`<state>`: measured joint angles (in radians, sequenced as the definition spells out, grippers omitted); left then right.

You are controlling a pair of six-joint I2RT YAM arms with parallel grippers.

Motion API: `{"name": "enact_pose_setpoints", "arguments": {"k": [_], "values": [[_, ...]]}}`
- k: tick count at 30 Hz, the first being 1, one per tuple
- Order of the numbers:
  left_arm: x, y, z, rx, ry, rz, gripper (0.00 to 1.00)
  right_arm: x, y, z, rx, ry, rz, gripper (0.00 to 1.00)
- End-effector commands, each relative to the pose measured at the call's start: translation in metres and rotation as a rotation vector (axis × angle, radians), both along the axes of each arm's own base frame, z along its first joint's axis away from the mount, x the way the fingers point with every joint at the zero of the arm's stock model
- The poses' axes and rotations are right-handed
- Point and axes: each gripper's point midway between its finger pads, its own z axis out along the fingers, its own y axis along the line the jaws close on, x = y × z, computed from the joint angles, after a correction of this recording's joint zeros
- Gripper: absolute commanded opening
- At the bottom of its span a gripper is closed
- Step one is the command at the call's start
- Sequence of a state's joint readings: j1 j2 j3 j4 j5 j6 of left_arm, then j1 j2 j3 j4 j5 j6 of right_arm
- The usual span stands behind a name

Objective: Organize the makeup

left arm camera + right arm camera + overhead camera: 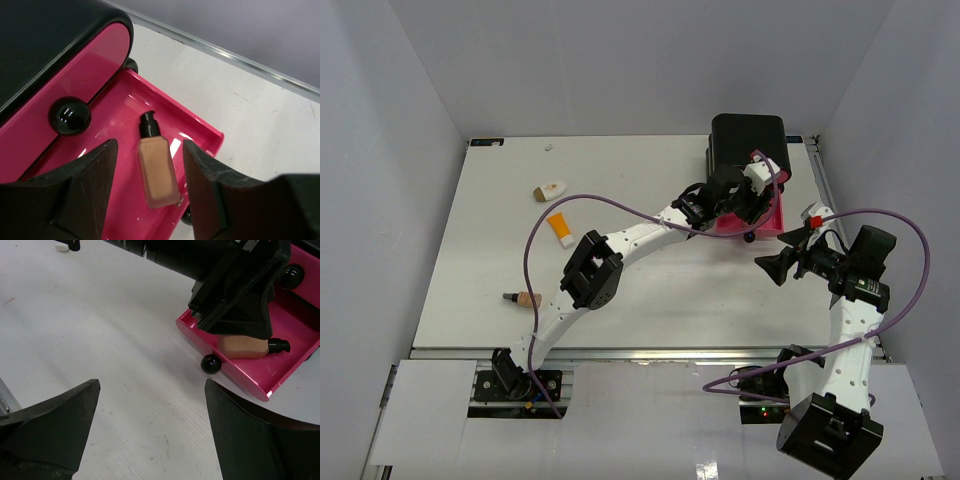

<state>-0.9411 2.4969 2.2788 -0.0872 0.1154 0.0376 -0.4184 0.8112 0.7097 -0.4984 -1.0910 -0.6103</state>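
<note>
The left claw is held open over the pink drawer, where a tan bottle is seen lying. The right claw is spread open above the surface. An orange tube is seen at upper left.

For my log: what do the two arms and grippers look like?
The left arm and right arm have white links and boxy black joint housings. A purple cable loops along each. Fingers are matte black wedges; a red tab marks the right wrist.
</note>
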Motion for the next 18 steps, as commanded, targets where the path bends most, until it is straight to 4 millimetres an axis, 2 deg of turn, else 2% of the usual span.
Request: {"name": "enact_pose_setpoints", "arguments": {"k": [1,3,7,9,12,14,16,17,18], "values": [[0.0,0.002,0.076,-0.107,-0.094,0.019,0.68,-0.001,0.002,0.006,0.011,-0.031,0.019,0.92],[0.0,0.005,0.079,-0.104,-0.098,0.028,0.68,-0.001,0.002,0.006,0.01,-0.032,0.018,0.92],[0.0,0.016,0.101,-0.113,-0.109,0.067,0.68,-0.002,0.002,0.007,0.013,-0.036,0.021,0.92],[-0.004,0.03,0.126,-0.129,-0.12,0.092,0.68,-0.003,0.003,0.008,0.016,-0.041,0.025,0.92],[-0.01,0.073,0.148,-0.138,-0.097,0.181,0.69,-0.006,0.006,0.009,0.025,-0.047,0.041,0.92],[-0.02,0.109,0.151,-0.164,-0.023,0.245,0.71,-0.007,0.007,0.01,0.025,-0.051,0.045,0.93],[-0.033,0.15,0.142,-0.183,0.077,0.303,0.74,-0.008,0.007,0.009,0.027,-0.051,0.049,0.93],[-0.037,0.174,0.123,-0.18,0.155,0.347,0.75,-0.008,0.008,0.008,0.029,-0.05,0.051,0.93],[-0.041,0.202,0.088,-0.158,0.263,0.403,0.76,-0.008,0.008,0.008,0.031,-0.047,0.052,0.93]]}}
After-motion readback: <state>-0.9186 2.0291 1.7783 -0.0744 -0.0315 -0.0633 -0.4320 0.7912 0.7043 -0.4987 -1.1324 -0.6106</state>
